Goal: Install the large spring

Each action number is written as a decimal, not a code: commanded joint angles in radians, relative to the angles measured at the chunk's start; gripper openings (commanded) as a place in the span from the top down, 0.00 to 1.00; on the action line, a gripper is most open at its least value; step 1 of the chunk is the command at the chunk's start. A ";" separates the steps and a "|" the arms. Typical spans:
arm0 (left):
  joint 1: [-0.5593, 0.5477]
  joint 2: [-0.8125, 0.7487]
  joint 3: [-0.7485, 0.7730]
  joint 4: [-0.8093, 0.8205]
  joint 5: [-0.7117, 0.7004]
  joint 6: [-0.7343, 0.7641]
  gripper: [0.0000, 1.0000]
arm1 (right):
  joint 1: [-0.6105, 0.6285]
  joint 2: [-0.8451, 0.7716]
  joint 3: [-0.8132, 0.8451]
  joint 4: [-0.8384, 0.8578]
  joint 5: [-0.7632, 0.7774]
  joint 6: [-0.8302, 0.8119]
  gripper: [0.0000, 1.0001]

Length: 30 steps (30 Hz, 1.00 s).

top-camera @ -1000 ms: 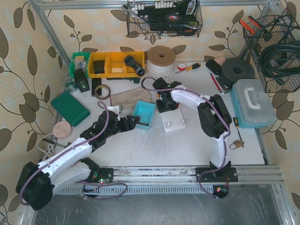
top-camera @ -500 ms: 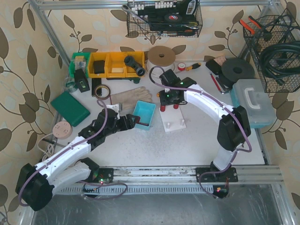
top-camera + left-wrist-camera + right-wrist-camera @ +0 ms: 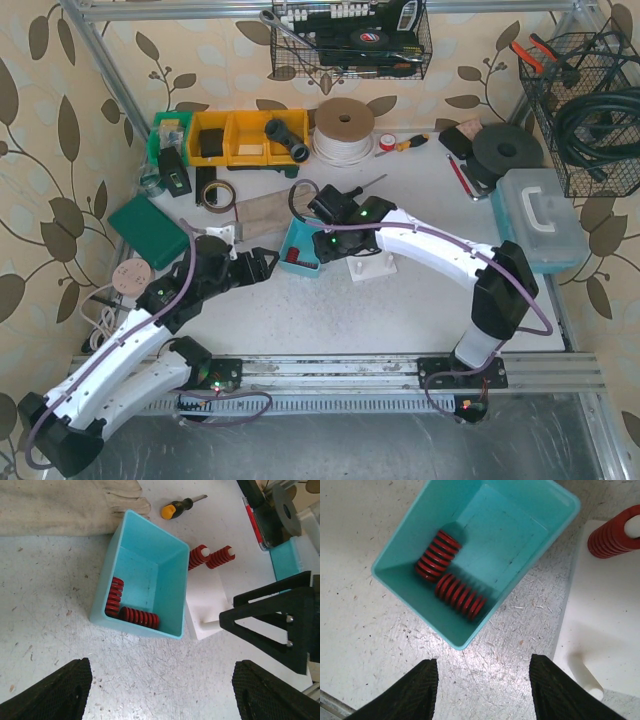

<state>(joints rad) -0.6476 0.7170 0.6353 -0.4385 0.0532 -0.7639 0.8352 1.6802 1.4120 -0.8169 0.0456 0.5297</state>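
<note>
A teal bin (image 3: 520, 535) holds two red springs, one (image 3: 437, 555) along its wall and one (image 3: 460, 596) across its near end. They also show in the left wrist view (image 3: 137, 617). A white base (image 3: 202, 600) right of the bin carries two red springs on pegs (image 3: 210, 557) and two bare pegs (image 3: 585, 677). My right gripper (image 3: 485, 695) is open and empty, hovering just off the bin's near corner. My left gripper (image 3: 160, 695) is open and empty, above the table short of the bin (image 3: 292, 242).
A work glove (image 3: 70, 502) and a small screwdriver (image 3: 180, 506) lie behind the bin. Yellow bins (image 3: 235, 137), a cord spool (image 3: 344, 125), a tape roll (image 3: 215, 193), a green box (image 3: 150, 230) and a toolbox (image 3: 540, 220) ring the work area.
My right gripper moved left and nearer, from over the white base to over the bin. My left gripper drew back from the bin toward the left.
</note>
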 commanded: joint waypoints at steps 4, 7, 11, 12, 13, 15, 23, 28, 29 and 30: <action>0.001 -0.089 0.034 -0.154 -0.029 -0.010 0.20 | 0.002 0.019 -0.015 -0.010 0.061 0.053 0.49; 0.002 -0.098 0.011 -0.127 -0.046 0.002 0.20 | 0.000 0.080 0.036 -0.013 0.037 0.056 0.49; 0.001 -0.045 -0.013 -0.077 -0.047 0.048 0.20 | 0.000 0.134 0.096 -0.024 0.056 0.058 0.49; 0.002 -0.028 -0.021 -0.061 -0.047 0.061 0.20 | -0.006 0.148 0.107 -0.028 0.062 0.055 0.50; 0.000 -0.015 -0.030 -0.039 -0.052 0.075 0.20 | -0.014 0.164 0.120 -0.032 0.064 0.050 0.50; 0.002 0.002 -0.048 -0.002 -0.061 0.101 0.20 | -0.033 0.189 0.139 -0.029 0.061 0.033 0.50; 0.010 0.015 -0.074 0.044 -0.066 0.109 0.20 | -0.096 0.320 0.373 -0.104 -0.242 -0.536 0.56; 0.029 -0.032 -0.117 0.068 -0.077 0.084 0.19 | -0.114 0.408 0.519 -0.239 -0.102 -0.740 0.53; 0.035 -0.029 -0.120 0.070 -0.075 0.080 0.19 | -0.125 0.422 0.530 -0.241 -0.098 -0.757 0.53; 0.042 -0.021 -0.119 0.075 -0.071 0.080 0.18 | -0.132 0.439 0.543 -0.241 -0.102 -0.768 0.52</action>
<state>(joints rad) -0.6312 0.7021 0.5266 -0.4152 -0.0002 -0.6834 0.7292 2.0602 1.9026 -0.9585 -0.0822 -0.0471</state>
